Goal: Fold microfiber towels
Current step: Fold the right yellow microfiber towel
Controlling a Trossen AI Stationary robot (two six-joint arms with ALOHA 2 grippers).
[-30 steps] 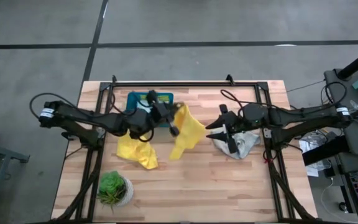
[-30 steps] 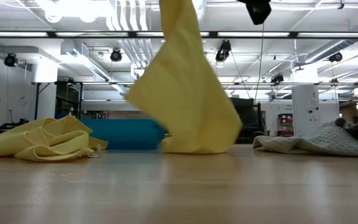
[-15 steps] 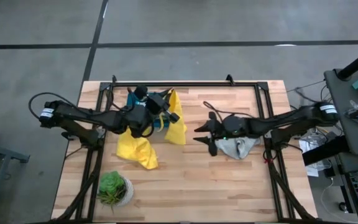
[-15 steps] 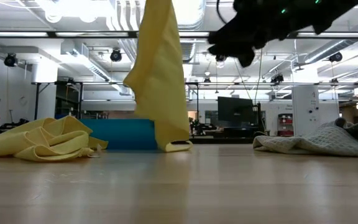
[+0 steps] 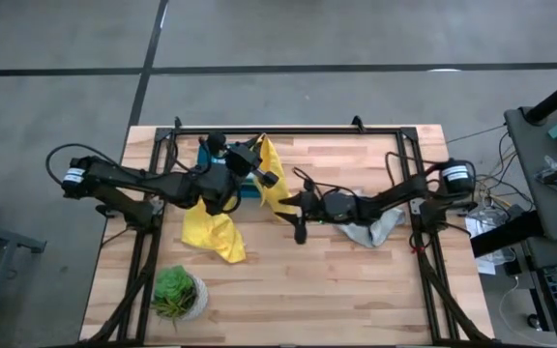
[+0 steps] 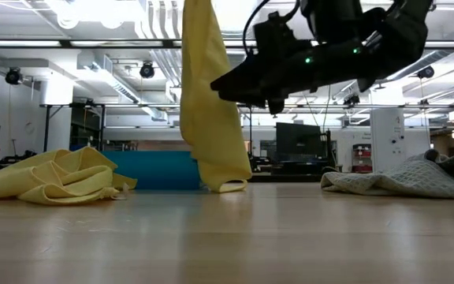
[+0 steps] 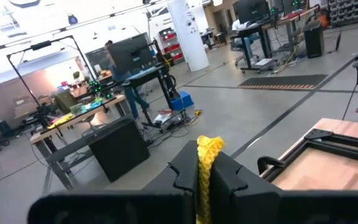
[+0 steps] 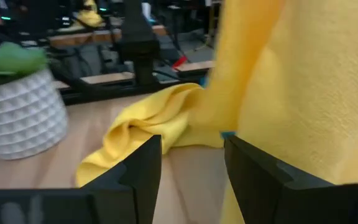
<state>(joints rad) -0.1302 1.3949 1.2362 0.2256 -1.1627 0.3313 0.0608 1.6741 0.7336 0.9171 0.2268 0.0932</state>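
Yellow microfiber shows twice: one hanging towel (image 5: 272, 179) pinched shut in the left gripper (image 5: 256, 158) above the teal tray (image 6: 160, 169), its lower edge brushing the table (image 5: 307, 280), and one crumpled yellow towel (image 5: 211, 232) lying beside the tray. A single pale grey towel (image 5: 370, 229) lies heaped on the right side. Since a second ago the right gripper (image 5: 293, 205) has come down and reached across; now its fingers (image 8: 260, 171) stand parted just short of the hanging cloth, holding nothing.

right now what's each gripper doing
left gripper: shut on the hanging yellow towel
right gripper: open, empty, close beside that towel
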